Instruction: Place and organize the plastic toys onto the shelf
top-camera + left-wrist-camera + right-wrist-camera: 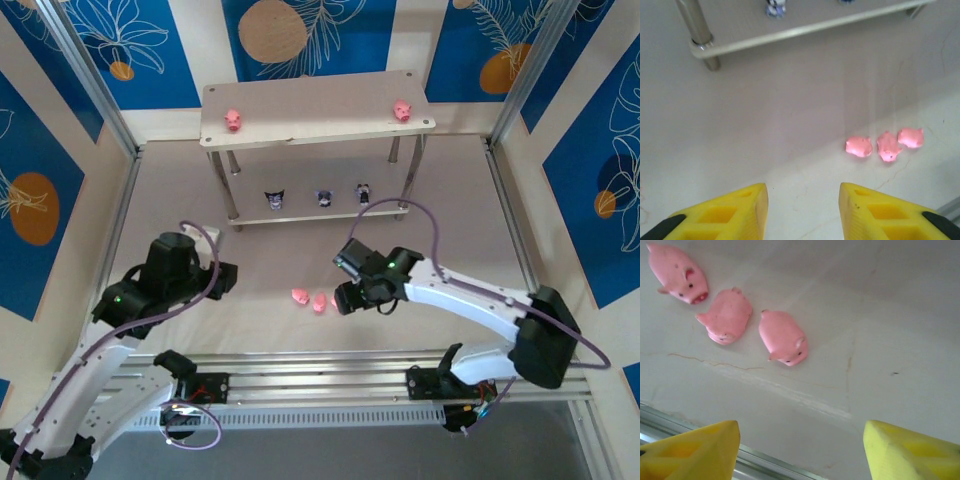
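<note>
Three pink pigs, lying in front of the shelf, look light, hard and slippery: pinch one across its flanks; left gripper and right gripper stand parted, empty.

The table carries the shelf and three pink pigs.

White shells and black joints are seen on the left arm and right arm. A green light is lit on each, lilac cables are looped alongside, and yellow fingers are shown.
</note>
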You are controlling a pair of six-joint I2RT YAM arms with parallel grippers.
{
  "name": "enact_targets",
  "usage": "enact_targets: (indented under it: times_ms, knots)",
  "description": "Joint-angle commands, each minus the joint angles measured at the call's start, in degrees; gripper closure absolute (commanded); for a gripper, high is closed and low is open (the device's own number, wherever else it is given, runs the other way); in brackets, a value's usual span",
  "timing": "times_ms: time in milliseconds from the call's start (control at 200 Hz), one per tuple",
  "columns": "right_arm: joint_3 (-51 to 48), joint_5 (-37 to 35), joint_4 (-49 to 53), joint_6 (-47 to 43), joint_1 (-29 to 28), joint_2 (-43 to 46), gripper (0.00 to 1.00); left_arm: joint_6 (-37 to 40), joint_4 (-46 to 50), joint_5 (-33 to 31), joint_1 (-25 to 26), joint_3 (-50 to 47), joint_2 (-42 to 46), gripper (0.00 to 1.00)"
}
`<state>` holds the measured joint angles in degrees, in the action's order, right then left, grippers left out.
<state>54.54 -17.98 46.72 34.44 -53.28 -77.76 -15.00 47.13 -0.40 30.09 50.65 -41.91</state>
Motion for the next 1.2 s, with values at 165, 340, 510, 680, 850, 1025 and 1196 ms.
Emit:
enact_targets:
  times_ms: [165, 340, 510, 680, 850, 1025, 1196]
  knots:
    - [-0.1, -0.6, -5.5, -1.1, -1.1, -8.4, 0.46, -2.5, -5.3, -1.5, 2.4, -2.5, -1.2, 0.58]
    - [0.3, -0.7, -6.6, -2.7, -0.6, -11.4, 0.45, -2.0, -4.8, -2.4, 2.4, -2.6, -0.8, 0.57]
    - [0.7, -1.2, -7.7, -4.3, 0.9, -13.5, 0.45, -1.7, -4.7, -2.9, 2.4, -2.2, -1.0, 0.57]
    - [1.5, -0.8, -8.5, -6.0, 2.0, -14.9, 0.46, -1.3, -4.9, -3.3, 2.4, -1.7, -1.4, 0.56]
    - [2.4, 0.4, -9.4, -7.6, 2.7, -16.7, 0.47, -0.9, -5.0, -3.6, 2.4, -1.2, -2.2, 0.56]
    - [3.2, 1.2, -10.1, -9.0, 2.8, -18.4, 0.52, -0.5, -5.4, -3.9, 2.4, -1.0, -3.1, 0.56]
    - [3.5, 2.5, -10.9, -10.3, 3.3, -19.7, 0.63, -0.3, -5.8, -3.9, 2.4, -1.0, -3.7, 0.56]
